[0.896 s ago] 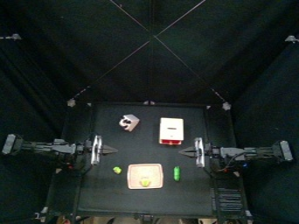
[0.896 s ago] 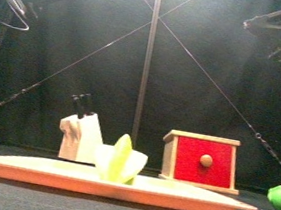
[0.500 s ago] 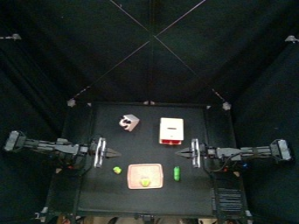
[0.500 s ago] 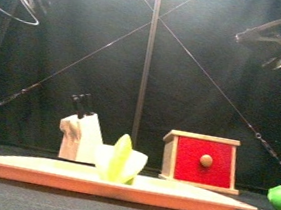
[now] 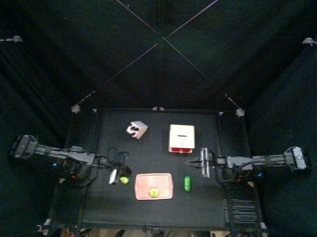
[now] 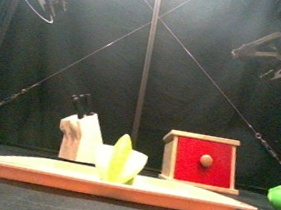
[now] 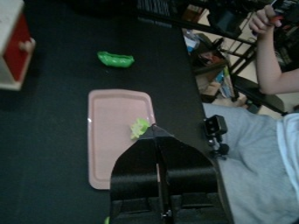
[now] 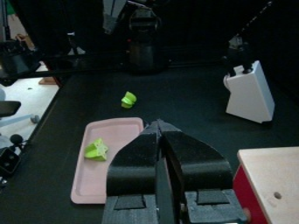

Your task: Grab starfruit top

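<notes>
Two arms hang over the black surface (image 5: 155,130), one from each side, and neither touches anything. The left end effector (image 5: 120,171) sits above the surface's left part, just left of the pink tray (image 5: 154,179); in its own wrist view its jaws are pressed together, the tips meeting in a point (image 7: 155,129). The right end effector (image 5: 194,164) hovers just off the tray's right far corner, and its wrist view shows its jaws likewise closed on nothing (image 8: 159,129).

The starfruit (image 5: 154,193) lies on the tray toward its near edge, pale yellow-green and lumpy. From the front it stands up as a pointed wedge (image 6: 120,159) on the flat tray (image 6: 37,169). The left wrist camera sees it near the tray's long edge (image 7: 139,128), right at the jaw tips in the picture; the right wrist camera sees it near the same edge of the tray (image 8: 97,150).

A slim bright-green piece (image 5: 187,182) lies just right of the tray. A small lime-green bit (image 5: 124,178) lies left of it, close under the left end effector. Farther back stand a white block (image 5: 135,129) and a red-fronted box (image 5: 183,137), well apart from the tray. Past the curtain, the left wrist view catches a person's arm (image 7: 267,61).
</notes>
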Robot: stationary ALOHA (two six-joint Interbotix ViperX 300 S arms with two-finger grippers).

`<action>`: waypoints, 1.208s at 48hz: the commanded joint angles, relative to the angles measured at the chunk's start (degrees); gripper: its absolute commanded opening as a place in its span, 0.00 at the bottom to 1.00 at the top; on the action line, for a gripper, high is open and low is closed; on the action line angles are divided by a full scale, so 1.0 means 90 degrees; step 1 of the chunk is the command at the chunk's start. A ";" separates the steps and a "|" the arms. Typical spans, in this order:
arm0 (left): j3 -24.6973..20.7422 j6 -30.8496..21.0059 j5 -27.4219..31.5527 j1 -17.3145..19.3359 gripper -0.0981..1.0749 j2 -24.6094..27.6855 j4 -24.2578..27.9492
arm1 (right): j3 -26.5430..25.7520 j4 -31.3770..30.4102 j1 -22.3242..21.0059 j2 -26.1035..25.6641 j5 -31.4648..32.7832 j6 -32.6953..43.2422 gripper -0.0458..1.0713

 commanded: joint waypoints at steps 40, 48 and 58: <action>-0.2598 -0.0713 0.2266 0.0068 0.10 0.3057 0.0332 | 0.0068 0.0273 -0.0146 -0.0020 0.0146 0.0010 0.05; -0.3379 -0.2236 0.3262 -0.0176 0.10 0.3477 0.2100 | 0.0098 0.0303 -0.0166 -0.0020 0.0186 0.0010 0.05; -0.3623 -0.4766 0.3652 -0.0674 0.10 0.3779 0.3535 | 0.0127 0.0303 -0.0156 -0.0039 0.0225 0.0020 0.05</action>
